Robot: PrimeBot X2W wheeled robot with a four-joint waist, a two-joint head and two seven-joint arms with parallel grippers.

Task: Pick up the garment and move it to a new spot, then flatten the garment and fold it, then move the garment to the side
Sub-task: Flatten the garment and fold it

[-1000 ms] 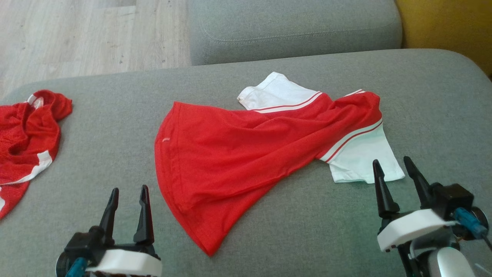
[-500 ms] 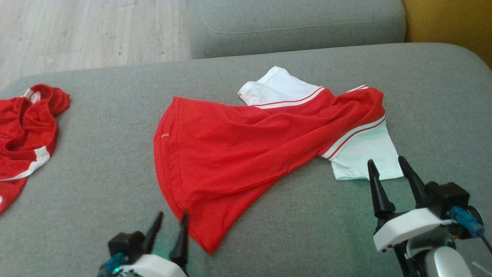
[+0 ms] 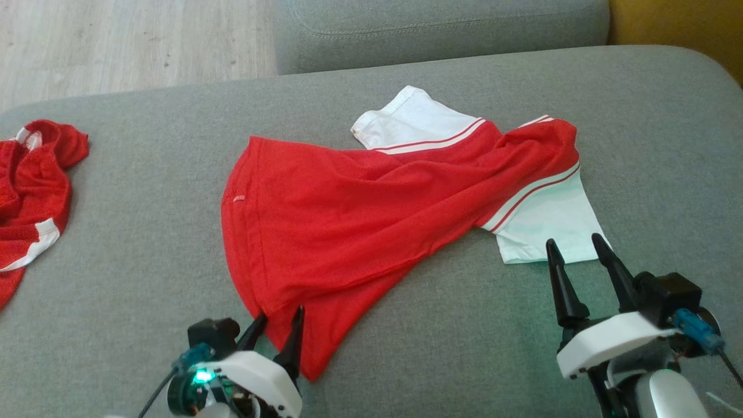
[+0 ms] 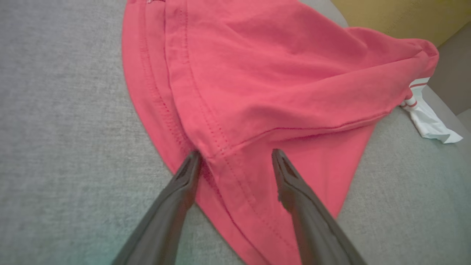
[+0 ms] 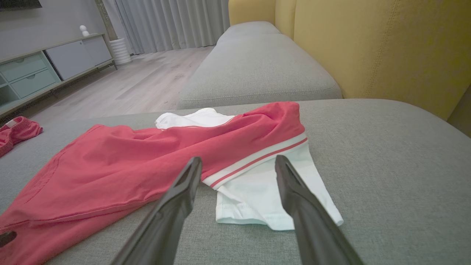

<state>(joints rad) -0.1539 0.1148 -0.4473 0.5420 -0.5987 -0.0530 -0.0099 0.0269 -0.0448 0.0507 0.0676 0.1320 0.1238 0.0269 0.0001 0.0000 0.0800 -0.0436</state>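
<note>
Nearest first: the left claw, down at 7 o'clock in the head view, has slid in from open cushion. It now straddles the red hem corner of the garment, fingers spread, nothing pinched yet. Its wrist view puts the tips either side of the stitched hem fold, touching or just above the fabric; I can't call which. Over at 4 o'clock, the right claw hangs where it was, spread wide, just short of the near white sleeve. The garment itself lies rumpled mid-cushion on the grey sofa seat, unmoved; only the head camera has shifted a touch. That looks like a hem grab coming, the opening move for flattening. Far off at 9 o'clock, a second red garment sits bunched.
</note>
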